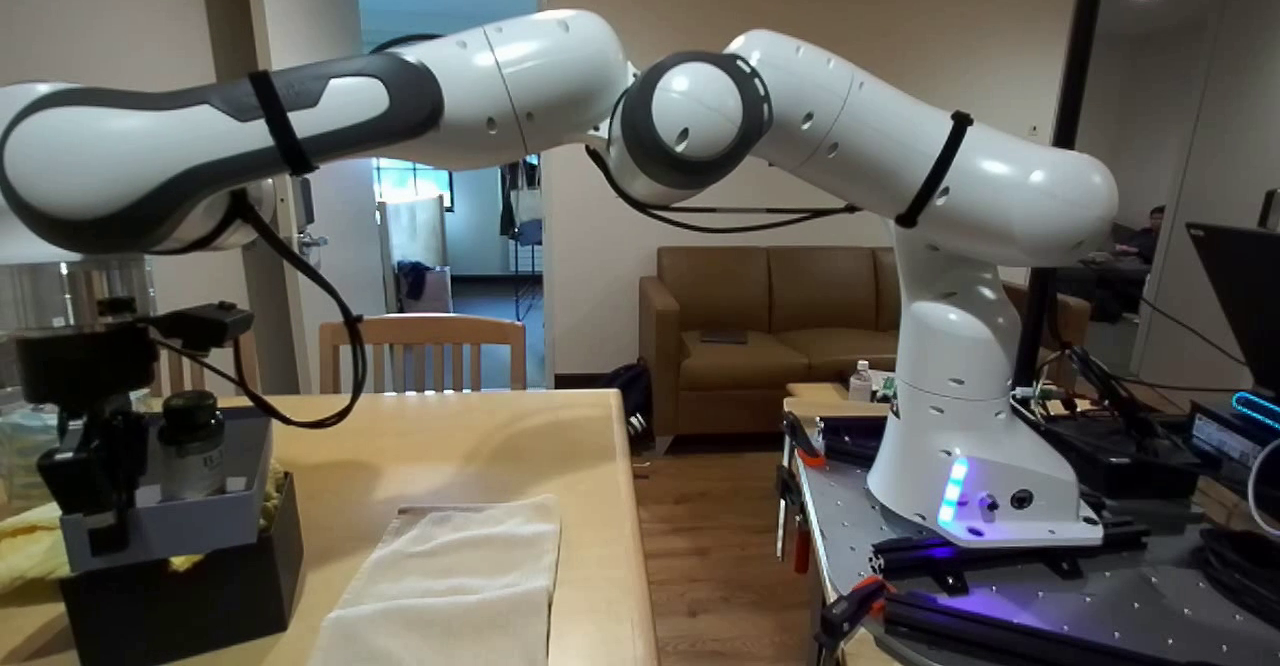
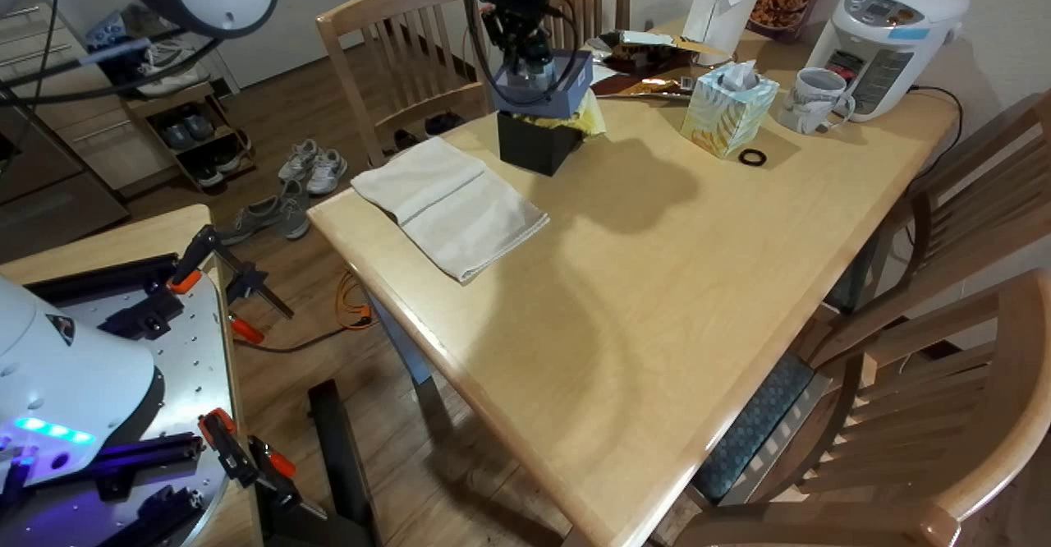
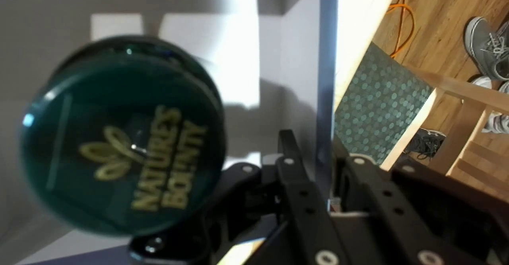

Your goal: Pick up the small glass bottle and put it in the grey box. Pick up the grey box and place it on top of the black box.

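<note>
One grey box (image 1: 190, 531): likely light, stiff, smooth; best held by a wall, level, lest the glass bottle (image 3: 123, 137) inside topples.
Box walls: low, bluish-grey.
Bottle: upright, green cap, gold lettering.
Hand (image 3: 318, 157): opening around a box wall, right of centre in the wrist view.
Black box (image 1: 190, 606): beneath the grey one, lower left in an exterior view, yellow cloth (image 2: 589, 117) between.
</note>
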Robot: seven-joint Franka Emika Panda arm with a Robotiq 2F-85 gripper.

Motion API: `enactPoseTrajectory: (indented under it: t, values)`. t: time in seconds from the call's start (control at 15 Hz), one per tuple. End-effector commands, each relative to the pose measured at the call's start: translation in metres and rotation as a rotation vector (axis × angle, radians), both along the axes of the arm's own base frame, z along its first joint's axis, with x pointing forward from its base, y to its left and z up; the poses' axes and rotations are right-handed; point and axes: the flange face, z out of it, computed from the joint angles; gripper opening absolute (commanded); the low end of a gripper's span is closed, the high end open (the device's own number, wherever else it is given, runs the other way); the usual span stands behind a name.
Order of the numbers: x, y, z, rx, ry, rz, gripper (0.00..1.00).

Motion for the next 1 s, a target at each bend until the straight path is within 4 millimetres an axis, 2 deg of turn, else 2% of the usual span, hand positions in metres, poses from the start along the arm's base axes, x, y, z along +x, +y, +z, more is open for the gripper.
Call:
enactPoseTrajectory:
  t: [0.0,0.47,0.73,0.93]
  values:
    - [0.002,-0.006,0.000,0.002,0.019,0.001,0.52]
    - [0.001,-0.005,0.011,-0.057,0.010,0.018,0.99]
    - [0.005,-0.004,0.037,-0.094,-0.048,0.046,1.00]
    - [0.008,-0.003,0.066,-0.131,-0.114,0.055,1.00]
